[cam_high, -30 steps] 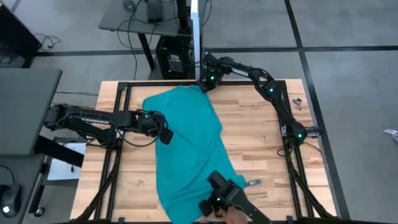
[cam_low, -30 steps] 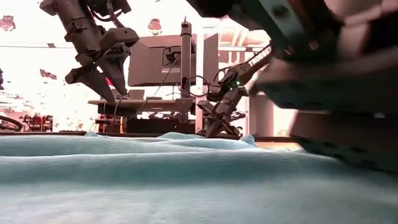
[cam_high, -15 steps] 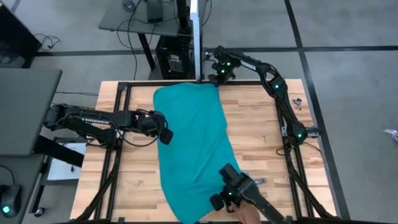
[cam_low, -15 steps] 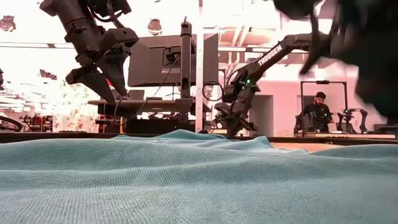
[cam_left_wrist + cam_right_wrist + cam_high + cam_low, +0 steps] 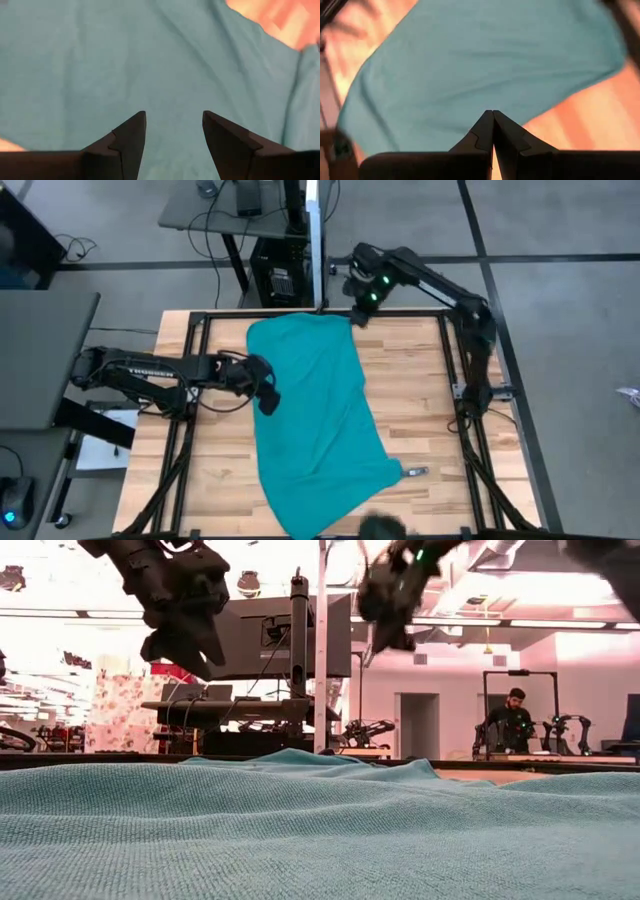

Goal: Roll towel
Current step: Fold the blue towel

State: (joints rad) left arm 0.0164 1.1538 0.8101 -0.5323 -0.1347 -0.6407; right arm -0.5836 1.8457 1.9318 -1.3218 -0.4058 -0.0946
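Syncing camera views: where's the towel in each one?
High: towel runs diagonally down the table's middle.
Low: fills the lower half.
Left wrist: fills the frame, beyond the open left end effector.
Right wrist: upper frame, on wood.
Shared landmark: the wooden table.

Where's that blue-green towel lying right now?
In the high view, the towel lies spread flat down the middle of the wooden table, between the left tool at its edge and the right tool near its far corner.
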